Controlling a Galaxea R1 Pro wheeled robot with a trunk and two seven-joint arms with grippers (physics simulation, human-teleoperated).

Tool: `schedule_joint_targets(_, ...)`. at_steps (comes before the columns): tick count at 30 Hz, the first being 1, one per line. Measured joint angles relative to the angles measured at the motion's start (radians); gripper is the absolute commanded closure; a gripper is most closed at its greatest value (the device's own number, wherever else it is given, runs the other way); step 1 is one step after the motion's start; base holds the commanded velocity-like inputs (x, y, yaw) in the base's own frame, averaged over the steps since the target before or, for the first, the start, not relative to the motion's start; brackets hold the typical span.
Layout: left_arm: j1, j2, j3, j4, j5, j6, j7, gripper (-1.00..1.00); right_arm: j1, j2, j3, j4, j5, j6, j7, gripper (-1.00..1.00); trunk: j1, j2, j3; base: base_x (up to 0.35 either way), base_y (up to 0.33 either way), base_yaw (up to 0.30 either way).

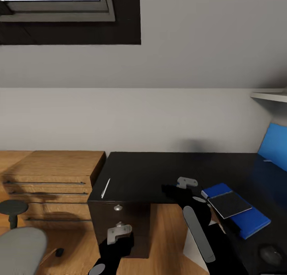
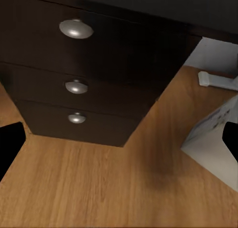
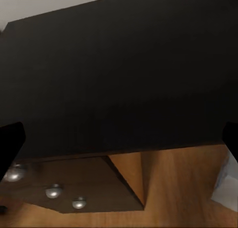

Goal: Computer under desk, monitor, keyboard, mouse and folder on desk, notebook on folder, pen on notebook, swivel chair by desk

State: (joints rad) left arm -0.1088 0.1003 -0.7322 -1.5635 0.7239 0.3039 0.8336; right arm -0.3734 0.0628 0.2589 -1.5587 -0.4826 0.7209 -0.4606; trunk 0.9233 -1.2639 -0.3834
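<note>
The right end effector (image 1: 186,183) hangs over the black worktop (image 1: 159,167), its two black fingers (image 3: 11,141) spread wide apart and holding nothing. Just beside it, toward the robot's right, the blue folder (image 1: 249,221) lies flat on the worktop. The notebook (image 1: 230,203) lies on top of the folder, its rim pale and its face dark grey in the head view. Beyond the right end effector on its left side, near the worktop's edge, lies a thin white stick-like object (image 1: 105,188), which may be the pen; it is too small to tell.

The left end effector (image 1: 118,233) is lower, in front of the worktop's dark drawer pedestal (image 2: 84,84), and is also spread open and empty. Its wrist camera looks at three silver knobs (image 2: 76,28) on the drawer fronts and the wood floor (image 2: 89,188) below. To this end effector's right, under the worktop, stands a pale grey-white box (image 2: 213,143), probably the computer, though only a corner shows.

Off to the left end effector's left, part of the swivel chair (image 1: 20,249) shows with its grey seat and a black armrest. It is well apart from the worktop, in front of a light wood cabinet (image 1: 48,179). A dark rounded object (image 1: 271,254), possibly the mouse, sits on the worktop near the folder.
</note>
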Motion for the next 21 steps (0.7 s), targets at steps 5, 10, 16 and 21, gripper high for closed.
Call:
schedule_joint_targets(5, 0.0, 0.0, -0.001, 0.0, -0.001, -0.001, 0.0, -1.0, 0.0, 0.0, 0.0, 0.0, 0.0, 0.0, 0.0, -1.0, 0.0, 0.0, -0.002, 0.208, 0.268, 0.264)
schedule_joint_targets(10, 0.0, 0.0, -0.001, 0.0, -0.001, -0.001, -0.001, -1.0, 0.0, -0.001, -0.001, 0.0, 0.002, 0.0, 0.0, -1.0, 0.0, 0.0, -0.007, 0.133, 0.119, 0.222)
schedule_joint_targets(16, 0.0, 0.003, 0.047, 0.0, -0.001, 0.001, -0.006, -1.0, 0.0, -0.001, -0.002, 0.0, 0.002, 0.0, 0.0, -1.0, 0.0, 0.0, -0.014, 0.009, 0.008, 0.155)
schedule_joint_targets(21, 0.0, 0.003, 0.09, 0.0, -0.001, 0.004, -0.009, -1.0, 0.0, -0.001, -0.002, 0.0, 0.002, 0.0, 0.0, -1.0, 0.0, 0.0, -0.015, 0.001, 0.0, 0.015)
